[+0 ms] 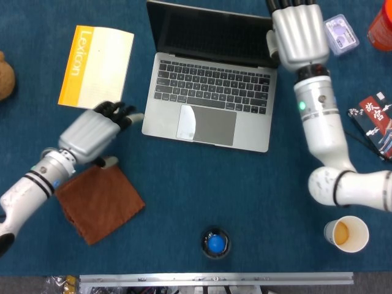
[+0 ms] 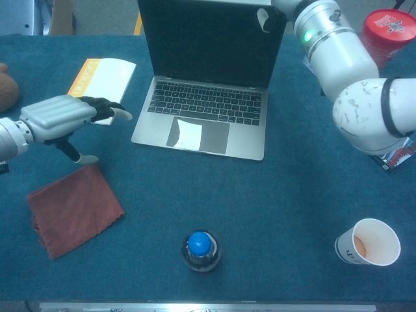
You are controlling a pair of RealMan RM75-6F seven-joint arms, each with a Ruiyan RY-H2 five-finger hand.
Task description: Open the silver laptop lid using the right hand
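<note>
The silver laptop point(image 1: 208, 104) stands open at the middle back, its dark screen point(image 2: 208, 39) raised and facing me. My right hand point(image 1: 298, 33) is at the lid's top right corner. Its thumb point(image 2: 263, 18) lies on the front of the screen corner while its fingers run behind the lid and out of frame. My left hand point(image 1: 92, 131) hovers to the left of the laptop's front left corner, a small gap away. It holds nothing, with its fingers stretched toward the laptop.
A yellow Lexicon book point(image 1: 95, 61) lies back left and a brown cloth point(image 1: 101, 205) front left. A blue-capped bottle point(image 1: 215, 243) stands front centre, a paper cup point(image 1: 346, 234) front right. A red can point(image 1: 381, 24), plastic box point(image 1: 340, 33) and dark packet point(image 1: 373, 119) sit right.
</note>
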